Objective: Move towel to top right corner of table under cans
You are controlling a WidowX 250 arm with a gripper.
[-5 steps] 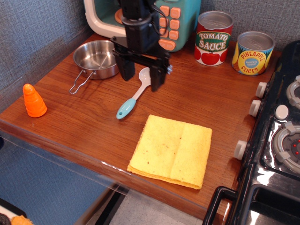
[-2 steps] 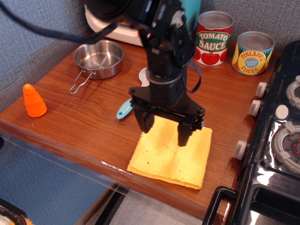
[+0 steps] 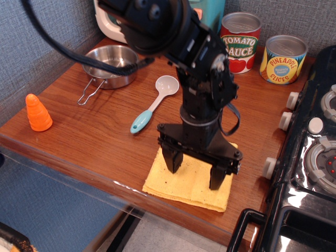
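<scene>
I see my gripper [image 3: 194,172] poised directly over the towel [image 3: 188,185], its two black fingers [image 3: 172,159] spread wide apart with nothing between them; the tips sit on or just above the yellow cloth, and I cannot tell whether they touch it. The towel lies flat near the front edge of the table [image 3: 94,139], most of its back part hidden behind the arm. Behind the towel, at the far edge, stands the tomato sauce can [image 3: 239,42]; just right of it stands the pineapple slices can [image 3: 283,59]; both are well apart from the towel. Left of the towel and further back lies a spoon [image 3: 154,104] with a teal handle; beyond that is a steel pan [image 3: 109,65]; far left of the towel is an orange cone [image 3: 38,112]; right of the towel is the black stove [image 3: 310,157].
</scene>
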